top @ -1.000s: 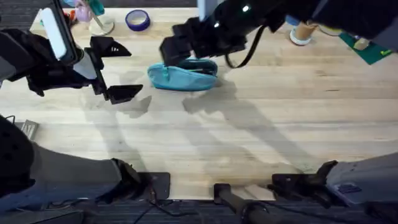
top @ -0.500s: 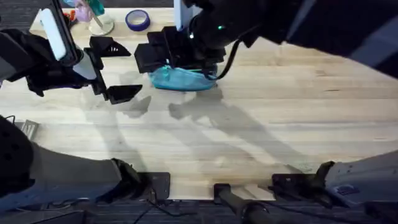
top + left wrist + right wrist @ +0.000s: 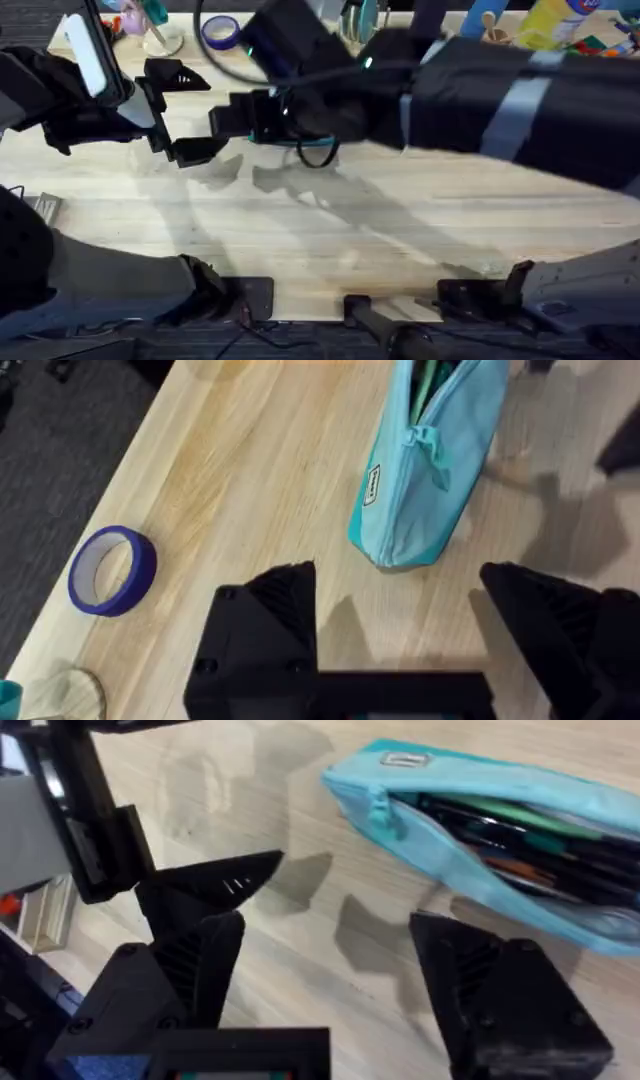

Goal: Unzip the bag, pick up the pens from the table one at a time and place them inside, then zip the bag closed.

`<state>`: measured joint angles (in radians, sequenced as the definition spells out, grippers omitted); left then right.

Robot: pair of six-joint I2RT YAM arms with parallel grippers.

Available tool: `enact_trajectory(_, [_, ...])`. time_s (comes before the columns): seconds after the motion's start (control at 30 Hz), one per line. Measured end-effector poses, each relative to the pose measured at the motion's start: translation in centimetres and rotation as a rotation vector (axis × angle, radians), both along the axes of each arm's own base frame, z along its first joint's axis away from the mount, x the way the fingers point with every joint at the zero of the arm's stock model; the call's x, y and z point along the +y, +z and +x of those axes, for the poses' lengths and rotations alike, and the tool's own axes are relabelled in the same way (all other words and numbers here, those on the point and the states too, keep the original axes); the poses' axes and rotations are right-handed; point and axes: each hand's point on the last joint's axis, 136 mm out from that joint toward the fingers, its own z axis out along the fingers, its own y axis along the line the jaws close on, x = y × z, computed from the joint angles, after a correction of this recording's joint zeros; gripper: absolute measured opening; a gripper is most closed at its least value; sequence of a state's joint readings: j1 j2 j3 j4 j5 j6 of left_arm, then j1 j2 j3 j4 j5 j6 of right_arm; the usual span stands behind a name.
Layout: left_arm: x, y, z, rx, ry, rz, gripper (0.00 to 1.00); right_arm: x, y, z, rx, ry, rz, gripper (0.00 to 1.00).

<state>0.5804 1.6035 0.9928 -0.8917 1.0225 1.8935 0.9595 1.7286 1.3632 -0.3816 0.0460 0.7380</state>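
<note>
Two black grippers hang over a pale, grained wooden worktop (image 3: pixel 250 480), both with fingers apart and holding nothing. The left gripper (image 3: pixel 190 112) sits at the overhead view's left; the right gripper (image 3: pixel 325 975) reaches across the middle, its dark arm covering the bag from above. The wrist views reveal what that arm hides: a soft turquoise fabric bag (image 3: pixel 425 470) lying on the wood, its zipper open along the top. The right wrist view looks into the gap, where slim dark, green and reddish pens (image 3: pixel 510 840) lie packed lengthwise. The left wrist view adds a round blue tape roll (image 3: pixel 110 570) lying flat, well apart from the bag.
</note>
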Motion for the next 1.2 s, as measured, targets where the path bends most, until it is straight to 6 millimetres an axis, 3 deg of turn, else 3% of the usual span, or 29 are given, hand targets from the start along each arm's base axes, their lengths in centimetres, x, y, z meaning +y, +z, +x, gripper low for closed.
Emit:
enact_trajectory(0.2, [0.0, 0.0, 0.0, 0.003, 0.0, 0.0, 0.993, 0.7, -0.8, -0.2, -0.071, -0.019, -0.003, 0.996])
enact_trajectory(0.4, [0.0, 0.0, 0.0, 0.003, 0.0, 0.001, 0.993, 0.7, -1.9, 1.0, -0.101, -0.057, -0.027, 0.996])
enact_trajectory(0.67, [0.0, 0.0, 0.0, 0.003, 0.0, 0.001, 0.994, 2.4, -3.3, 2.8, -0.156, -0.072, -0.001, 0.996])
enact_trajectory(1.2, [0.0, 0.0, 0.0, 0.003, 0.0, 0.001, 0.993, 2.7, -4.8, 5.6, -0.258, -0.17, -0.01, 0.969])
